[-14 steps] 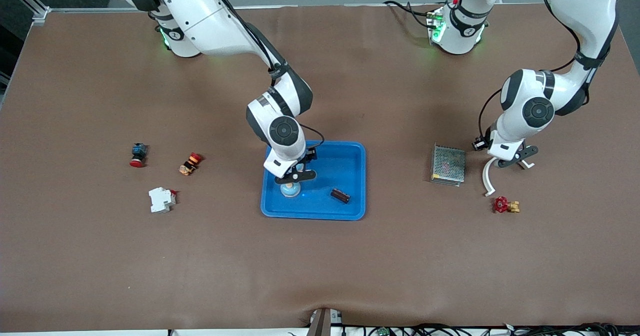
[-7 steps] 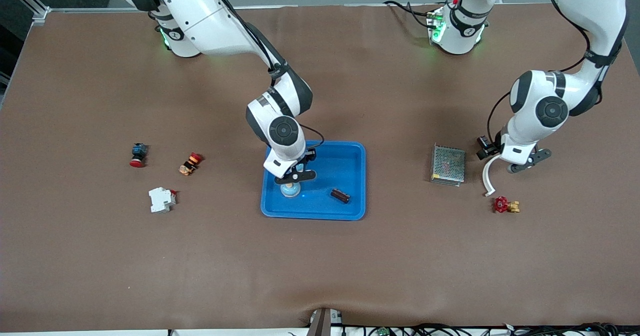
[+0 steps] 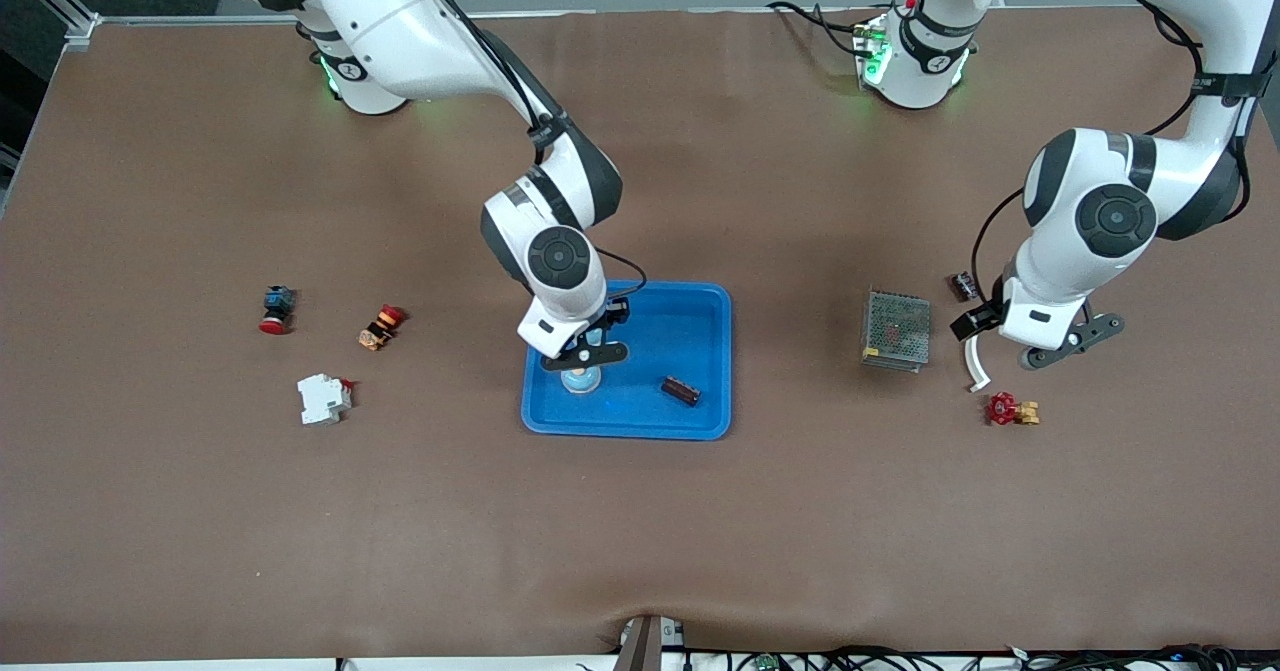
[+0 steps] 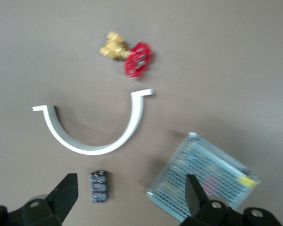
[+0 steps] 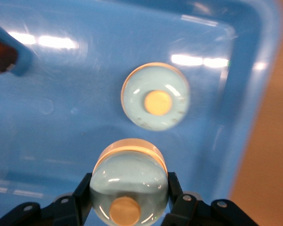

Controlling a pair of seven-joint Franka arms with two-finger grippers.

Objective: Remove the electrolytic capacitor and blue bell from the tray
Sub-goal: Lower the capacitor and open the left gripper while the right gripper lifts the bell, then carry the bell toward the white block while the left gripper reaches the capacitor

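Note:
Over the blue tray my right gripper is shut on a pale blue bell with a gold button. A similar round shape shows on the glossy tray floor beneath it; I cannot tell whether it is a second bell or a reflection. A dark capacitor lies in the tray. Another dark capacitor lies on the table toward the left arm's end. My left gripper hangs open above that spot, holding nothing.
A mesh-cased box, a white curved piece and a red-handled brass valve lie under and around the left gripper. Toward the right arm's end lie a white breaker, a red push button and an orange-red button.
The left gripper opened, left the capacitor on the table and drew away toward its end of the table. The right gripper shut on the bell and rose slightly.

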